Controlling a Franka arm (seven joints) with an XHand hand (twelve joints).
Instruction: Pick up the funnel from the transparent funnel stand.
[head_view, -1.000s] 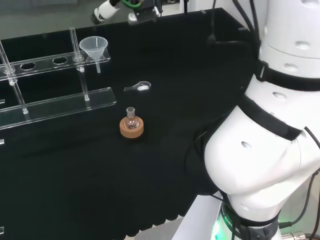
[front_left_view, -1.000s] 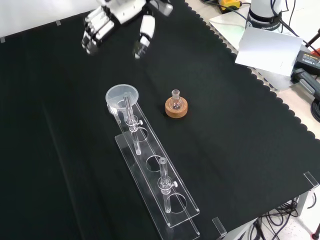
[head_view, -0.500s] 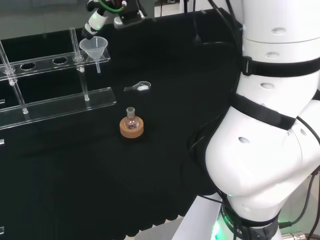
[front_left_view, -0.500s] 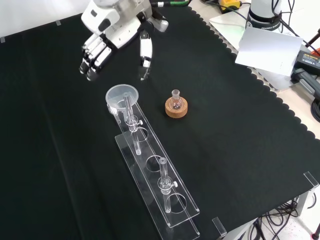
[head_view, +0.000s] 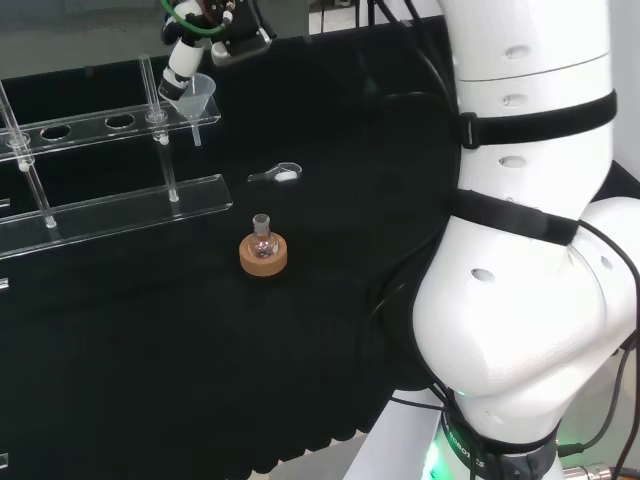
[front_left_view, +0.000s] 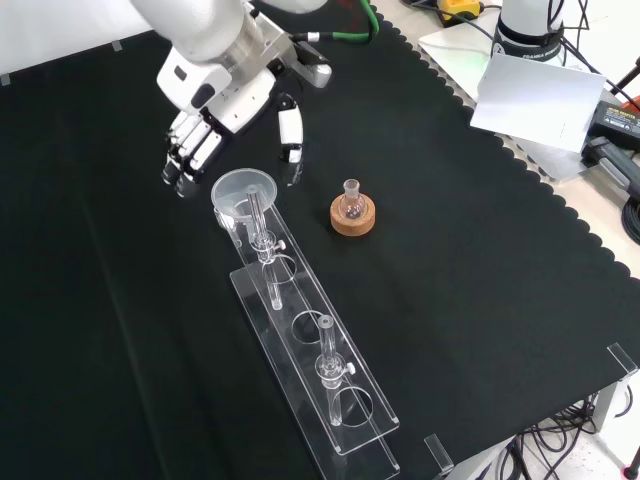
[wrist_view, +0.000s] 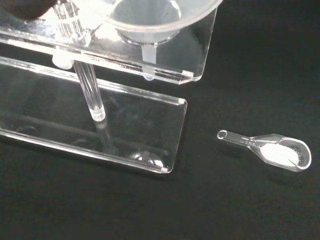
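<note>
the hand (front_left_view: 222, 95) is just above the funnel (front_left_view: 244, 192), with its fingers (front_left_view: 186, 152) on one side and its thumb (front_left_view: 291, 135) on the other, spread apart and holding nothing. the funnel sits in the end hole of the stand (front_left_view: 310, 370), below the palm. a flask (front_left_view: 351, 203) on a cork ring (front_left_view: 353, 218) stands near the thumb side.

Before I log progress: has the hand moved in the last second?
Yes. In the front view the hand has come down toward the funnel, fingers straddling its rim.
</note>
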